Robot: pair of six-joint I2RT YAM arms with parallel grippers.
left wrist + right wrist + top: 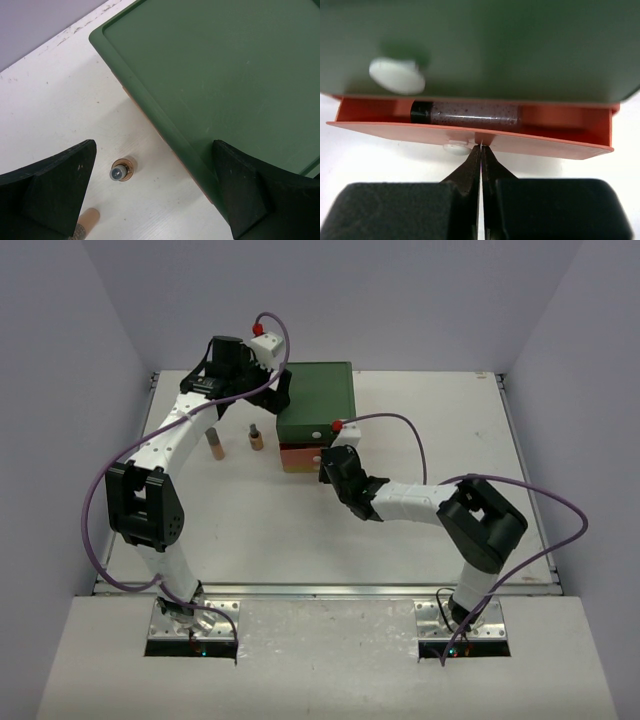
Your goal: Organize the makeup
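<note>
Dark green on box top (315, 400); orange on drawer (545, 142) beneath, with white knob (457, 148). Clear tube (475, 114) speckled dark, capped black. Peach tube (214, 447), amber bottle (255, 438), white table (300, 535).

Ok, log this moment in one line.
left gripper open over green box edge | right gripper shut at orange drawer | tube inside drawer
</note>
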